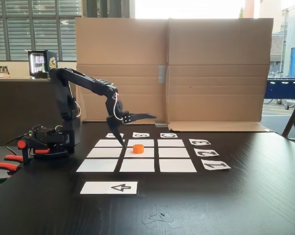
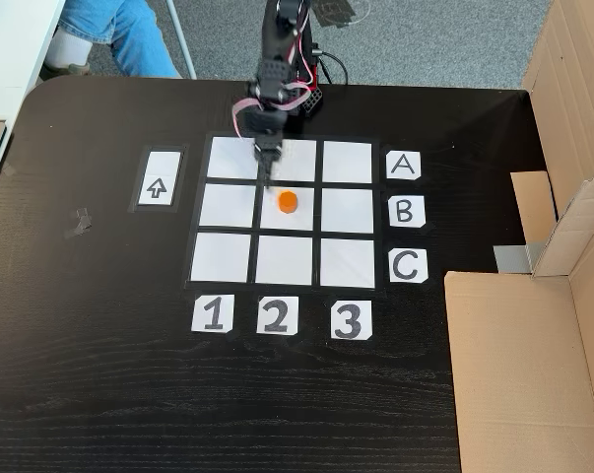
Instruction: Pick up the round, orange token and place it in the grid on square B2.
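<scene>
Token [image 2: 288,202] sits on square B2 [image 2: 298,219] of the grid [image 2: 227,257].
My gripper [image 1: 137,128] hangs above it, fingers spread wide and holding nothing.

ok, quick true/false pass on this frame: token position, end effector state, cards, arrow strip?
1. The small bright orange plastic-looking token sits on the centre white paper rectangle of the grid. True.
2. The black end effector is shut on the token. False: it is open, and the token lies free on the paper.
3. The lettered cards A, B, C run down the grid's right side in the fixed view from above. True.
4. The white paper strip with the black arrow lies between the number cards. False: it lies apart, left of the grid in that view.
</scene>
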Controlling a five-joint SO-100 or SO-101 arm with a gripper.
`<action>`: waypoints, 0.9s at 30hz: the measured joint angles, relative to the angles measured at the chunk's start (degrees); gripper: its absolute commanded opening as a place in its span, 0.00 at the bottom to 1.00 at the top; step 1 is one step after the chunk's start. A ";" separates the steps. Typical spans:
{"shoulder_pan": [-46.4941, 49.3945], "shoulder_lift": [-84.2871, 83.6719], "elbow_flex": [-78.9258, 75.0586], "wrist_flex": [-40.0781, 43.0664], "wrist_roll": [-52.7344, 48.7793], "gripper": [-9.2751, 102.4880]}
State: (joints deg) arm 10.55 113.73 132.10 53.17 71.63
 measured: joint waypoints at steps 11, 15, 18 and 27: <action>31.38 49.22 26.37 -14.24 5.19 0.48; 46.05 65.04 30.94 -14.24 7.38 0.07; 58.71 71.81 32.70 -13.45 8.53 0.07; 83.06 76.20 41.40 -9.14 8.44 0.07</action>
State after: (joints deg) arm 93.60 189.93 173.50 44.03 80.07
